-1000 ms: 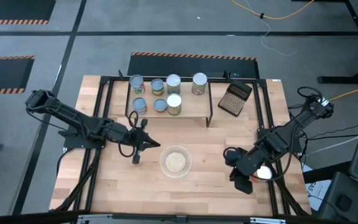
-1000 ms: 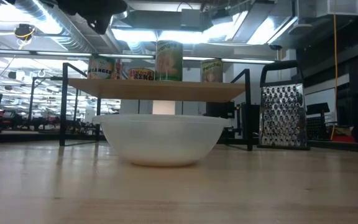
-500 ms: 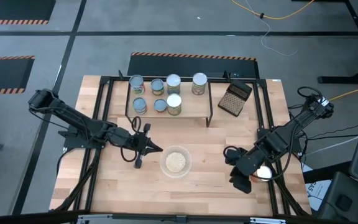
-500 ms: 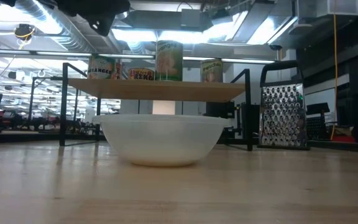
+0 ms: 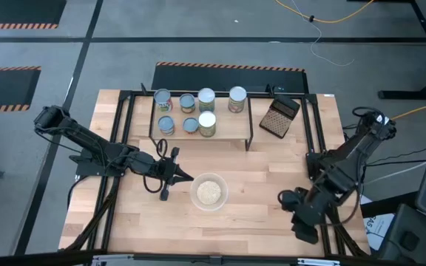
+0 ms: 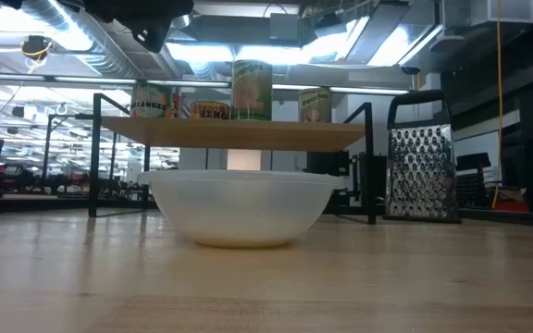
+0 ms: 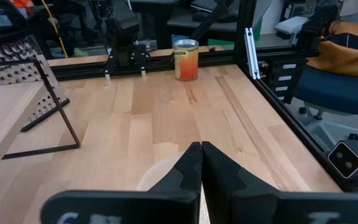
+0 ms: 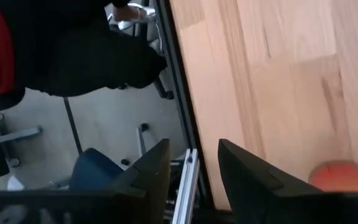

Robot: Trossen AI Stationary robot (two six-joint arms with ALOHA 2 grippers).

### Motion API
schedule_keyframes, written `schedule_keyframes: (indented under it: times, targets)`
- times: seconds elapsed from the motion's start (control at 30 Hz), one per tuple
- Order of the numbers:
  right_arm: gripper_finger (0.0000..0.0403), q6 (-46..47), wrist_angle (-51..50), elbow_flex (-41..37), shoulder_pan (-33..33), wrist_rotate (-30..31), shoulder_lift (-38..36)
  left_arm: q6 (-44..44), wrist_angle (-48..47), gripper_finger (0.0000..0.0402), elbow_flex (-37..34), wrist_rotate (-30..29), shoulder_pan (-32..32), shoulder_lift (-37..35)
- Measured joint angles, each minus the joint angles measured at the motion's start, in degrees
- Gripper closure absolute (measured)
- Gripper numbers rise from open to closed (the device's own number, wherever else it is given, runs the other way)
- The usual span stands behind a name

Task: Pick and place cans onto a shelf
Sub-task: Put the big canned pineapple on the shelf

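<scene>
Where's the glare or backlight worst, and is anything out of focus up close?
Low view: bright ceiling lights behind the shelf backlight the cans; the near tabletop is soft. Left wrist view: evenly lit, the orange can clear. Right wrist view: its own fingers are clear.

Even overhead light is falling on the worktop in the high view, casting only faint, soft shadows beneath the arms. In the low view, ceiling lamps are glaring brightly behind the shelf, leaving its underside dark. The nearest worktop boards are blurring out of focus there.
</scene>
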Motion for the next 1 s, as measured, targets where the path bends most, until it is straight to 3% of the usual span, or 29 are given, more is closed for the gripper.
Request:
schedule_keyframes:
  times: [0.2, 0.6, 1.0]
  targets:
    - [0.0265, 3.1, -3.5, 0.0, 4.0, 1.4, 0.3, -0.6, 0.0, 0.0401, 0.0, 0.0, 0.0, 0.0]
    - [0.0265, 3.1, -14.6, 0.0, 12.2, -1.6, 5.2, -1.2, 0.0, 0.0401, 0.0, 0.0, -0.3, 0.0]
    - [0.0265, 1.3, -25.9, 0.0, 14.1, -1.5, 13.4, -1.0, 0.0, 0.0401, 0.0, 0.0, -0.3, 0.0]
